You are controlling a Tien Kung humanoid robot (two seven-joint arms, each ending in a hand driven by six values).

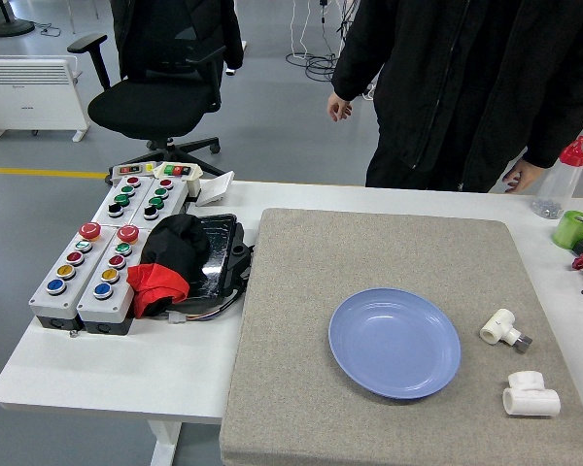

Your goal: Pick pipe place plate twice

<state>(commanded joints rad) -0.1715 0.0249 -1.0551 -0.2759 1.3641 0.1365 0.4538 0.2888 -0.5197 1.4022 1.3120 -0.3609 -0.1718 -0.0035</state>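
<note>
A blue plate lies empty on the grey mat. A small white pipe fitting with a grey end lies on the mat just right of the plate. A larger white tee-shaped pipe fitting lies nearer the front right corner of the mat. Neither robot hand is in view. A person in black stands at the far side of the table, both hands off the table and empty.
Two grey button boxes and a black and red bundle sit on the left of the table. A spray bottle, a green cup and small items stand at the right edge. An office chair is behind.
</note>
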